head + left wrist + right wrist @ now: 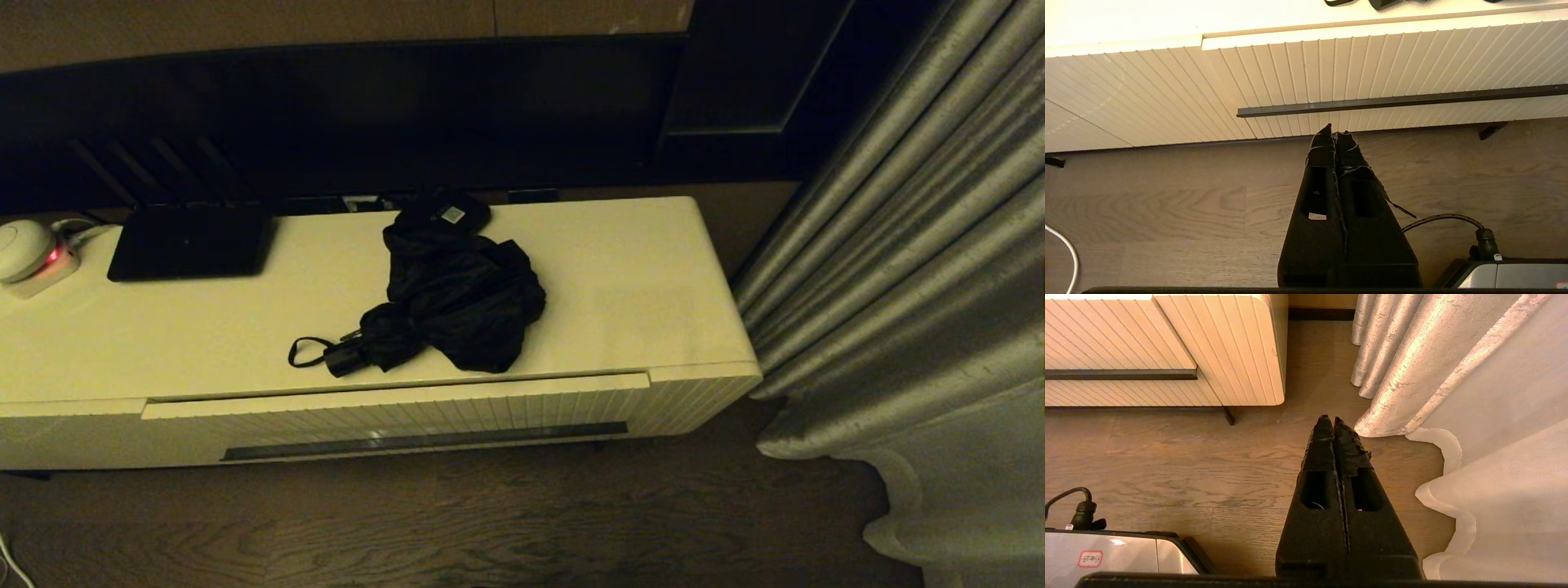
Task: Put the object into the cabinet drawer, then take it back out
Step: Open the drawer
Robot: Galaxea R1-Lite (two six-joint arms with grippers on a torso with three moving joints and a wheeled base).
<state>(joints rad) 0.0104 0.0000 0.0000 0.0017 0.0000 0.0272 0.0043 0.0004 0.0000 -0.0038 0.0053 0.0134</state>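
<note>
A black compact umbrella (pixel 457 306), the object, lies rumpled on top of the low cream cabinet (pixel 637 286), its short handle and thin wrist loop (pixel 304 353) near the front edge. Below it the cabinet drawer (pixel 408 420) is closed, its ribbed front (pixel 1355 69) carrying a dark strip. Neither arm shows in the head view. My left gripper (pixel 1334 131) hangs shut and empty over the wooden floor in front of the drawer. My right gripper (pixel 1329 418) is also shut and empty, low over the floor beside the cabinet's right corner (pixel 1267 347).
A small black box with a white label (pixel 447 214) sits behind the umbrella, a flat black router (pixel 192 241) to the left, and a white round device on a power strip (pixel 28 249) at the far left. A grey curtain (pixel 914 269) hangs right of the cabinet.
</note>
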